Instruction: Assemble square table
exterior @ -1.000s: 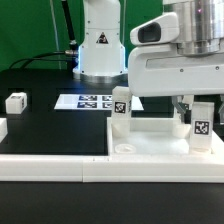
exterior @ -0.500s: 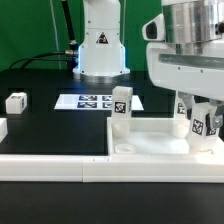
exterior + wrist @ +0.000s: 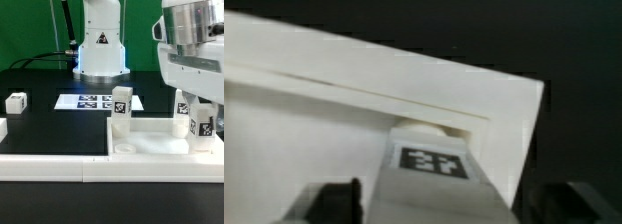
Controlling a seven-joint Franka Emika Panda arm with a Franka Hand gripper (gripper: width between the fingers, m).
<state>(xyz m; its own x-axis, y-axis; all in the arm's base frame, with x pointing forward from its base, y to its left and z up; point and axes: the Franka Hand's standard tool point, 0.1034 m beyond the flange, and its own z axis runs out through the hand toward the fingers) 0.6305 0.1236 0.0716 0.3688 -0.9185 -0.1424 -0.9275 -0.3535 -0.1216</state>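
Observation:
The white square slab [image 3: 150, 140] lies rim up at the front, on the exterior view's right. One tagged leg block [image 3: 120, 110] stands upright at its far-left corner. My gripper [image 3: 196, 114] is low over the slab's right side. It is opening around a second tagged leg block [image 3: 204, 124], which stands on the slab. In the wrist view this leg [image 3: 438, 175] runs between my dark fingers [image 3: 342, 198], with the slab's rim [image 3: 384, 100] behind it. My gripper [image 3: 452, 205] hides the leg's top.
A loose leg block [image 3: 15, 101] lies on the black table at the exterior view's left, and another shows at the left edge [image 3: 2, 128]. The marker board [image 3: 92, 101] lies behind the slab. A long low white wall [image 3: 50, 166] runs along the front.
My gripper has turned with the leg in it. The leg has turned a lot. The other leg and the slab have not moved.

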